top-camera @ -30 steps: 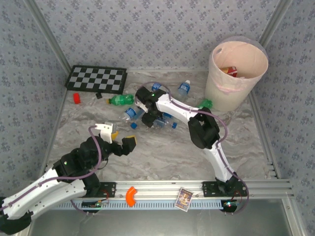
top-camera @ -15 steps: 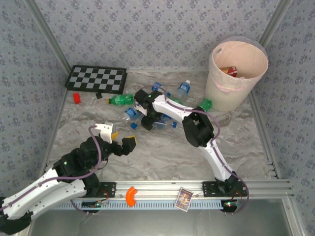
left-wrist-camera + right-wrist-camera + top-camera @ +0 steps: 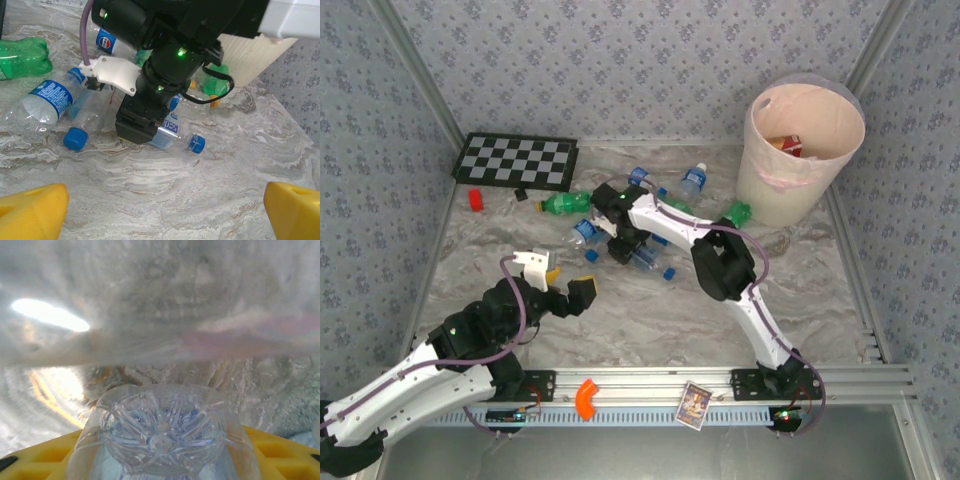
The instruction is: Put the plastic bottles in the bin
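While the right gripper [image 3: 627,247] clenches it across the body, one clear bottle [image 3: 176,131] with a blue label lies on its side on the marble table [image 3: 650,320], just off centre toward 12 o'clock. Right wrist view: its ribbed base sits between the yellow pads [image 3: 280,445].

More plastic bottles lie around it:
- a green one [image 3: 565,203] at 11 o'clock
- a blue-labelled one [image 3: 695,178] at 12 o'clock
- another green one [image 3: 738,211] against the bin's foot

Bin [image 3: 770,190] stands at 2 o'clock, upright, with something red-labelled inside. Left gripper [image 3: 563,283] hovers at 8 o'clock, well apart from the bottles, fingers released and spread wide. Checkerboard [image 3: 515,160] lies at 10 o'clock, red block [image 3: 476,200] just beside it.
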### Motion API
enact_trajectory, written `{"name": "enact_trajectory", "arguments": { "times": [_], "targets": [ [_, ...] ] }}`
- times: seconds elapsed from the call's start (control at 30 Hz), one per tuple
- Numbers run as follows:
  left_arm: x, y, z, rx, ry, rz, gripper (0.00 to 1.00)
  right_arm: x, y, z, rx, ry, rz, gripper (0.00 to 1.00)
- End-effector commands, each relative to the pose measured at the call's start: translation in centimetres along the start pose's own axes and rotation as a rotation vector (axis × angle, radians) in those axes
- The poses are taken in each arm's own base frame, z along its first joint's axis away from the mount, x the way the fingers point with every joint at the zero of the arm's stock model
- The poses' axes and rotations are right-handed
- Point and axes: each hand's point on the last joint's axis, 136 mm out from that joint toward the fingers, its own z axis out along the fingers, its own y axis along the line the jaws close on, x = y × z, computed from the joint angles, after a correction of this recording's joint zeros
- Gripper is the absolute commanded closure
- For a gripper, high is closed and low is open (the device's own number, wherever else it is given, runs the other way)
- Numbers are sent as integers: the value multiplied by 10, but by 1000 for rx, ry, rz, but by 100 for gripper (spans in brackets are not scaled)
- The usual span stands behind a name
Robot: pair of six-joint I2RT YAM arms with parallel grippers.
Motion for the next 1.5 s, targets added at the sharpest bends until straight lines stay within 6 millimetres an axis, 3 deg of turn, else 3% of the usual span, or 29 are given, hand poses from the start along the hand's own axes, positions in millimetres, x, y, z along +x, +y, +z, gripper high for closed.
{"name": "enact_trajectory", "arguments": {
  "times": [0.0, 0.23, 0.43, 0.6, 0.8, 1.23, 1.47],
  "targets": [
    [-7, 2, -5, -10, -23, 5, 0, -10, -1, -63, -11, -130, 44, 44],
    [-11, -1, -6, 0, -29, 4, 0, -10, -25, -139, -1, -326, 163, 44],
    [-13, -4, -4, 10, -31, 3, 0, 1, -66, -231, -14, -615, 325, 44],
    [-15, -11, 0, 33, -32, 0, 0, 24, -117, -297, 19, -830, 476, 44],
    [-30, -34, 6, 103, -43, 17, 0, 65, -165, -359, 92, -1043, 625, 43],
    [-71, -87, 20, 226, -75, 69, 0, 162, -247, -437, 422, -1330, 897, 44],
    [-72, -98, 29, 256, -52, 67, 0, 197, -295, -466, 639, -1411, 986, 43]
  ]
}}
